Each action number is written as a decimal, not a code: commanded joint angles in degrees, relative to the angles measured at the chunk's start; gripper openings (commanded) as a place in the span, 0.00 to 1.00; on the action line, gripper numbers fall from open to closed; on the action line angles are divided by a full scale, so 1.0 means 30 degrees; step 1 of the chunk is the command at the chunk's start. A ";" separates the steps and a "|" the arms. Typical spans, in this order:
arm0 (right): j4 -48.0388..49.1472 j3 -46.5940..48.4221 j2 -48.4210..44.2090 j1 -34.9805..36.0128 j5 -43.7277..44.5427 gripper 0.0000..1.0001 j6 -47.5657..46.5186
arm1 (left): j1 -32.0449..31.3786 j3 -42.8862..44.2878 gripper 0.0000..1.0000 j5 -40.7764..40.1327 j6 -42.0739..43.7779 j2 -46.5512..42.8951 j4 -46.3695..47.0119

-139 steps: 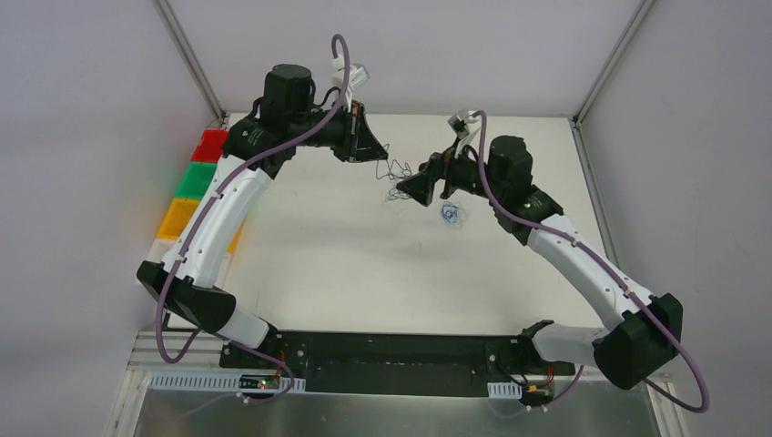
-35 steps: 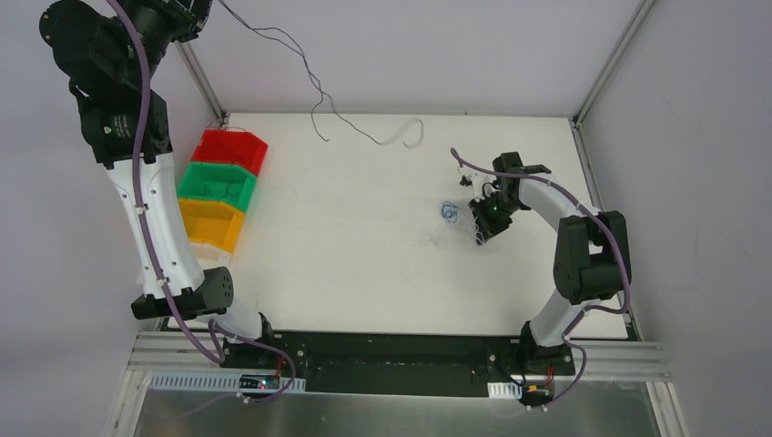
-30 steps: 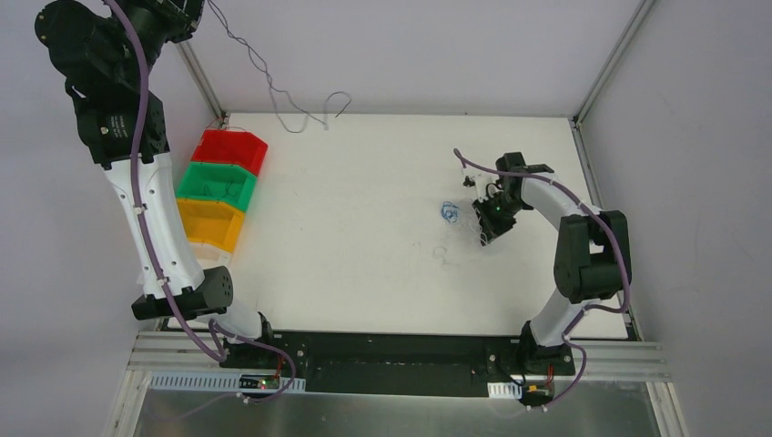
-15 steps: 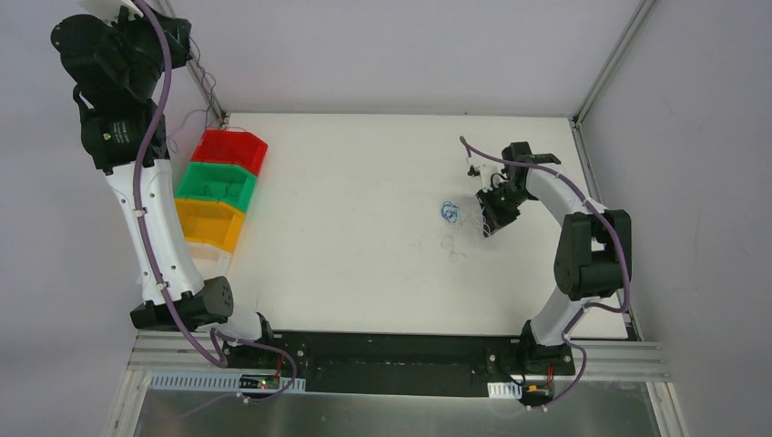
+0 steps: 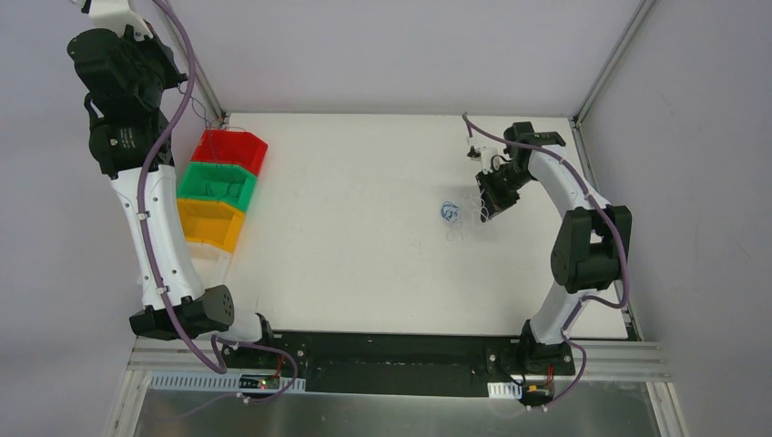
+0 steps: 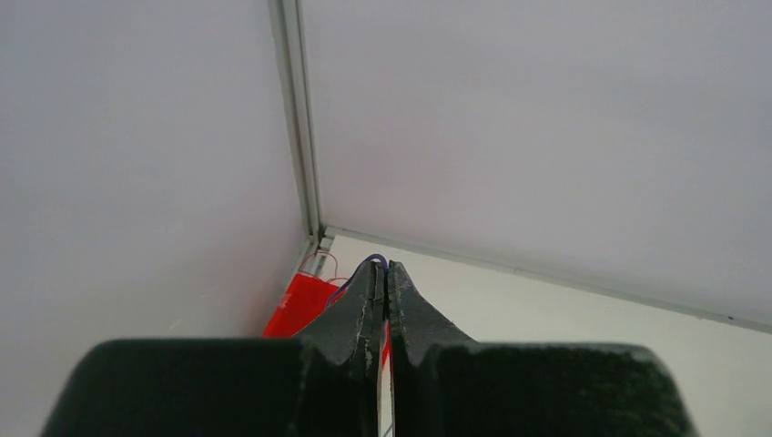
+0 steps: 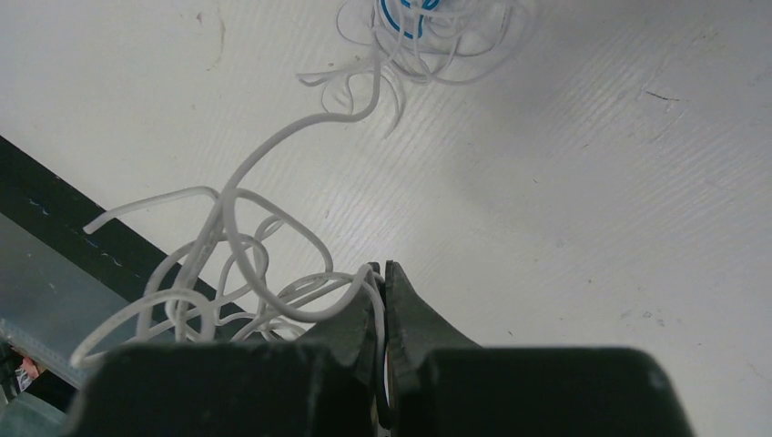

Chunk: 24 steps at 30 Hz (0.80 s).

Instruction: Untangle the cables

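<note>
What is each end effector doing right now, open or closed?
Left end effector: closed on a thin dark cable.
Right end effector: closed on a white cable.

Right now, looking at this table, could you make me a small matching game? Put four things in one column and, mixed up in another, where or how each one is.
Things:
1. left gripper
2. right gripper
3. blue cable
4. green bin

Place or state:
A. between the red bin and the yellow bin
B. shut on a white cable
C. coiled on the table
D. shut on a thin dark cable, high up near the back left corner

Pairs: 1-D, 2-B, 3-C, 4-A
</note>
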 commanded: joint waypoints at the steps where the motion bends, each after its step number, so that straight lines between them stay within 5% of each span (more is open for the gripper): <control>1: -0.2201 0.1802 0.0368 -0.0070 -0.0352 0.00 -0.0038 | 0.0104 -0.0262 0.00 -0.1179 0.1447 -0.0671 0.1221; 11: -0.4110 0.3873 0.1113 -0.0039 0.0112 0.00 -0.0430 | 0.0662 -0.0959 0.00 -0.3486 0.4278 0.0355 0.2712; 24: -0.4965 0.4026 0.0920 0.0068 0.0519 0.00 -0.0554 | 0.1936 -0.8036 0.00 -0.2518 0.4760 -0.0418 0.6166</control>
